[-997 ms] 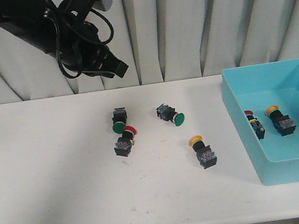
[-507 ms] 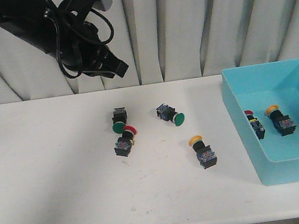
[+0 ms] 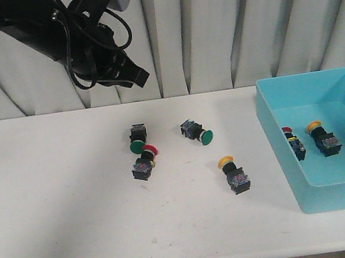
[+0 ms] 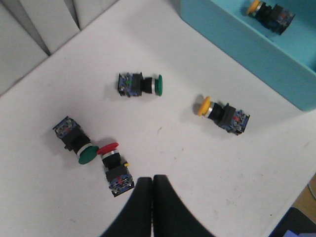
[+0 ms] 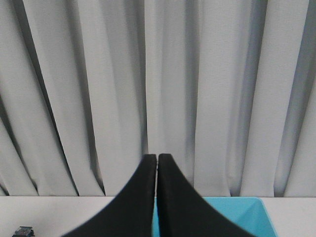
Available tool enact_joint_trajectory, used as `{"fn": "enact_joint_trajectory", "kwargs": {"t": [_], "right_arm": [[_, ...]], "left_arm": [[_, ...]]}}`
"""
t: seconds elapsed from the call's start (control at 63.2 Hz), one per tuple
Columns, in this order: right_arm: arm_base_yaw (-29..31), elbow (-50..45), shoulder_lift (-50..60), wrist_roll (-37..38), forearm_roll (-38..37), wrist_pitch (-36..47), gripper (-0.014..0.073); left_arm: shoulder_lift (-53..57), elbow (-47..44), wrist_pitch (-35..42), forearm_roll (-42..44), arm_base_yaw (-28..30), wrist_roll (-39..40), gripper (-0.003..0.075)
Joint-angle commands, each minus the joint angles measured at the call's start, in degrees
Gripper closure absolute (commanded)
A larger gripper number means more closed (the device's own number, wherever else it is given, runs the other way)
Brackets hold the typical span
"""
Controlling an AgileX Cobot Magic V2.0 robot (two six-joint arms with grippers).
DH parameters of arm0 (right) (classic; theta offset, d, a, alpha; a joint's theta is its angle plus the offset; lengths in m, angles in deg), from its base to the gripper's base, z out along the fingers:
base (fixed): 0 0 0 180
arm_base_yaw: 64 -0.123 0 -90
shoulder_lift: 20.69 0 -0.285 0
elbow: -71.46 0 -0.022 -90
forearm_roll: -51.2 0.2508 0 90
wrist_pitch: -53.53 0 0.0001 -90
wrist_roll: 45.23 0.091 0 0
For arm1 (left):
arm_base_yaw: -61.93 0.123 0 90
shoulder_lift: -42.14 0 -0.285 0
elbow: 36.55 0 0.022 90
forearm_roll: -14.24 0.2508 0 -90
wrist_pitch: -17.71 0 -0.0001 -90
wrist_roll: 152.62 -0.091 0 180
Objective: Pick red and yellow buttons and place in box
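Landmark: turquoise box [image 3: 280, 152], used as reference for all places.
Left end effector [image 4: 152, 185]: fingers pressed together, holding nothing, raised high above the tabletop [image 3: 61, 210], well apart from the box on its far-left side.
Right end effector [image 5: 157, 163]: fingers pressed together, nothing held, aimed at the curtain [image 5: 222, 89]; not in the front view.
Red button on tabletop [image 3: 144, 164]: farthest of the loose targets from the box, lying on its side, red cap touching or just beside the cap of a green button [image 3: 137, 138].
Yellow button on tabletop [image 3: 234, 173]: nearest loose one to the box, on its side, yellow cap pointing away from the camera, nothing crowding it.
Second green button [image 3: 197, 132]: between the red/green pair and the box, not a target.
Already in box: one red button [image 3: 293, 141], one yellow button [image 3: 322, 136], near the box's left wall.
Step in hand (judged): left arm staying high above the tabletop, not picking, two targets left.
How to do it well: spread the fingers before descending; close across the blocky body, not the round cap; for red, come in from the body side so the green one isn't nudged or caught.
Surface: plain white tabletop, flat, a few faint specks.
Room: pleated grey-white curtain behind the box and the tabletop.
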Motion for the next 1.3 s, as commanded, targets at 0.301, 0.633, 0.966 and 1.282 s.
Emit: {"fn": "enact_joint_trajectory", "kwargs": {"t": [0.301,0.633,0.966,1.282], "right_arm": [[-0.1,1.6,0.1,-0.7,0.7,3.4,0.0599],[-0.1,1.6,0.1,-0.7,0.7,3.4,0.0598],[-0.1,1.6,0.1,-0.7,0.7,3.4,0.0598],[-0.1,1.6,0.1,-0.7,0.7,3.3,0.0598]], "left_arm": [[13.6,-8.7,9.6,12.0,-2.9,-1.4,0.0717],[47.7,-60.9,59.1,13.6,2.6,2.8,0.0717],[83.6,-102.5,69.1,13.6,13.7,7.4,0.0717],[105.2,-117.4,66.9,13.6,17.4,15.5,0.0717]]}}
